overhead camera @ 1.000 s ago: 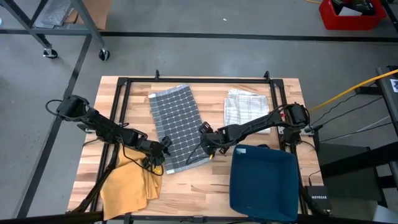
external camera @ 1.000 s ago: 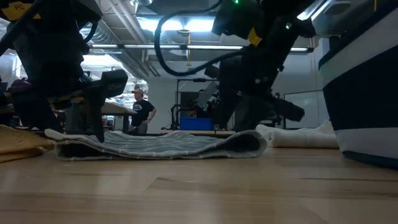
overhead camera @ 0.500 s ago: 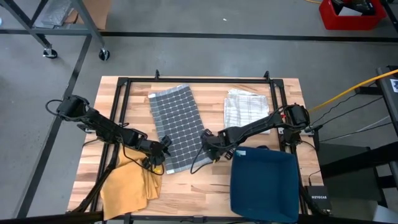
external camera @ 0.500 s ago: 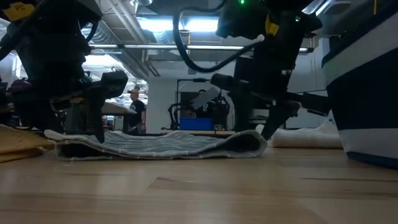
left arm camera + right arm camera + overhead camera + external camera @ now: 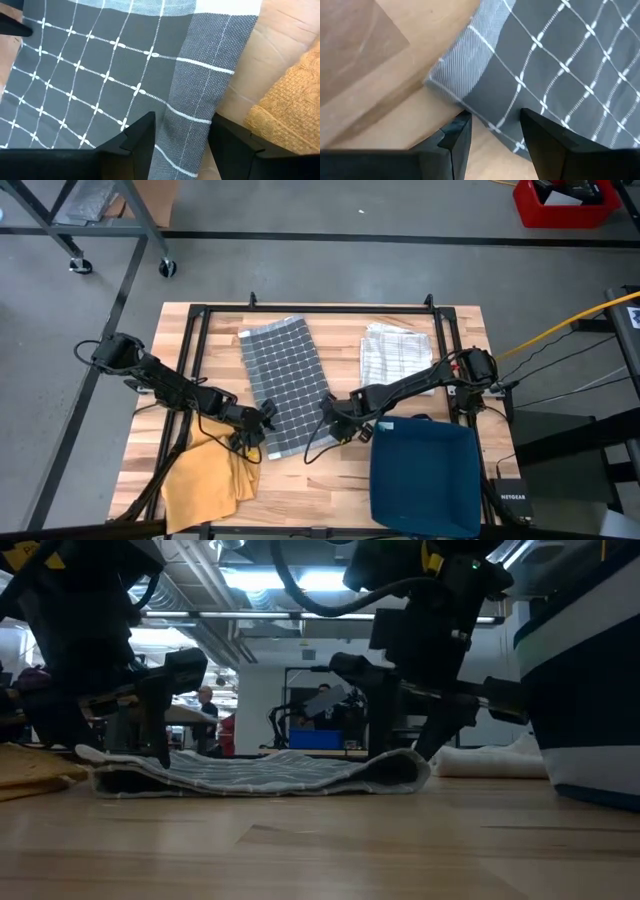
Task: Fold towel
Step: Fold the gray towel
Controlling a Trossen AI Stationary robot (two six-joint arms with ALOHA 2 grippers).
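Both end effectors (left (image 5: 262, 418), right (image 5: 330, 416)) stand spread over the gray towel's (image 5: 288, 383) near corners.

A wooden table (image 5: 330, 480) bears a grey checked towel (image 5: 285, 380), white cloth (image 5: 395, 350), yellow cloth (image 5: 205, 480) and blue bin (image 5: 425, 475)
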